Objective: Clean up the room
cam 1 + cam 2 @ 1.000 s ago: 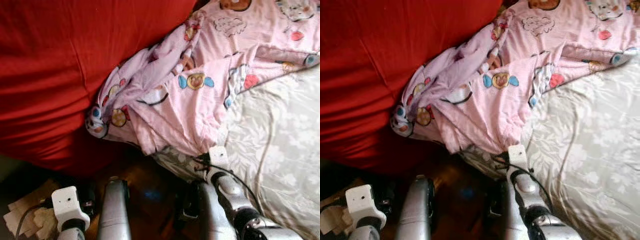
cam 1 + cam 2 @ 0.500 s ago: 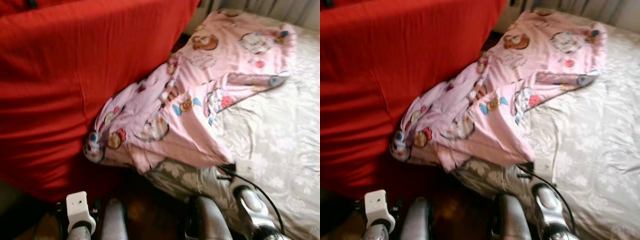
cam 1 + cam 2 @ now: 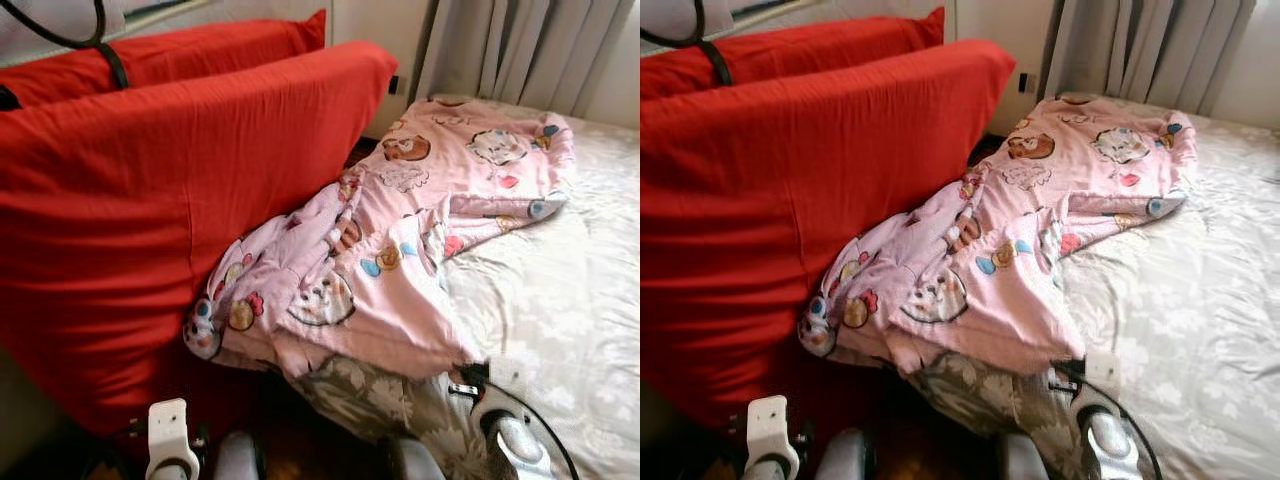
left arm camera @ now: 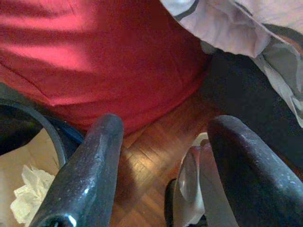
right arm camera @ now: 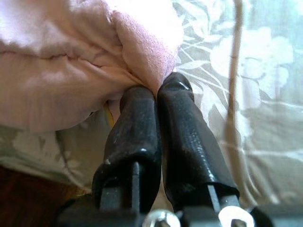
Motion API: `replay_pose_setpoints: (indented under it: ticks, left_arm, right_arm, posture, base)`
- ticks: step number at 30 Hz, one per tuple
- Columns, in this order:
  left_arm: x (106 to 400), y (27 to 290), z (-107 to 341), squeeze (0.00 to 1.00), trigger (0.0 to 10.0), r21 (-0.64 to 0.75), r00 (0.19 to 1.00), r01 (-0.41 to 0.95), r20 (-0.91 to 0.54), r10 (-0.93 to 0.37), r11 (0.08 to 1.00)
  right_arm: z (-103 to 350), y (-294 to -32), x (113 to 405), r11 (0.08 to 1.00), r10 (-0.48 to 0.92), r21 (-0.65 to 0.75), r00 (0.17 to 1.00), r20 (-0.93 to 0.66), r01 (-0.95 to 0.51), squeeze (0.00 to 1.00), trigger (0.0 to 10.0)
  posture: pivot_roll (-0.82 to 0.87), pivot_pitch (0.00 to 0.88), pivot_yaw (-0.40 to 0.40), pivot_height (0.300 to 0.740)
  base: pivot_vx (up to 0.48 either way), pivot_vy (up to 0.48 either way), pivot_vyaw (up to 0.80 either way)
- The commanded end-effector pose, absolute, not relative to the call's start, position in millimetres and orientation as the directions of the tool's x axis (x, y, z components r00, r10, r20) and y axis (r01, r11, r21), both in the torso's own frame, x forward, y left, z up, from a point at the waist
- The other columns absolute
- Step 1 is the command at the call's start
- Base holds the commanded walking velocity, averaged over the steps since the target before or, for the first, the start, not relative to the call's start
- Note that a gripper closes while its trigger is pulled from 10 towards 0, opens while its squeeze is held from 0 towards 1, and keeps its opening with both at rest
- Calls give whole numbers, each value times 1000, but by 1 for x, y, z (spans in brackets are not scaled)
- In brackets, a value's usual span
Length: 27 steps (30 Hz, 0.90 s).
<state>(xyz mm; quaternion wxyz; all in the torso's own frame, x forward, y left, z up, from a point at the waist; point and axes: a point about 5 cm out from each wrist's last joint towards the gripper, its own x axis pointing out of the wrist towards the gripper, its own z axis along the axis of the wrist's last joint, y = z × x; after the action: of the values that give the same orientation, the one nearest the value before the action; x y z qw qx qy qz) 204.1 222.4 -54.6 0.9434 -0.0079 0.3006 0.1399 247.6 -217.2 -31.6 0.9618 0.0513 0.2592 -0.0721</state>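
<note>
My right jaws (image 5: 158,90) pinch the pink blanket's (image 3: 400,250) corner shut. My left jaws (image 4: 163,156) hang wide, holding nothing. The blanket lies crumpled on the bed (image 3: 570,300); tidying has barely begun.

Head stereo downward; wrist views close

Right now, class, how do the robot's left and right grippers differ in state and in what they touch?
The left gripper has its fingers spread apart and empty; the right gripper is closed on the corner of the pink blanket. The left gripper hangs over the wooden floor beside the red cushion; the right is at the bed edge. Both have two black fingers.
</note>
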Motion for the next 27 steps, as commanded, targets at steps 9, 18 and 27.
replay_pose_setpoints:
  ticks: [9,18,27]
  left_arm:
    - [189,221,-67,0,10000,78,726,-269,-639,255,960]
    - [178,210,-78,0,10000,67,673,-244,-706,219,967]
    - [167,208,-85,0,10000,28,634,-235,-753,175,972]
  right_arm:
    - [-48,-208,230,987,-89,59,807,-583,151,0,10000]
    - [-68,-197,204,989,-58,60,725,-686,136,0,10000]
    - [-81,-192,182,994,-17,56,663,-748,89,0,10000]
  posture:
    - [-58,0,-9,737]
    - [-64,0,-9,740]
    - [-82,0,1,740]
  base:
    - [0,0,0]
    - [0,0,0]
    - [0,0,0]
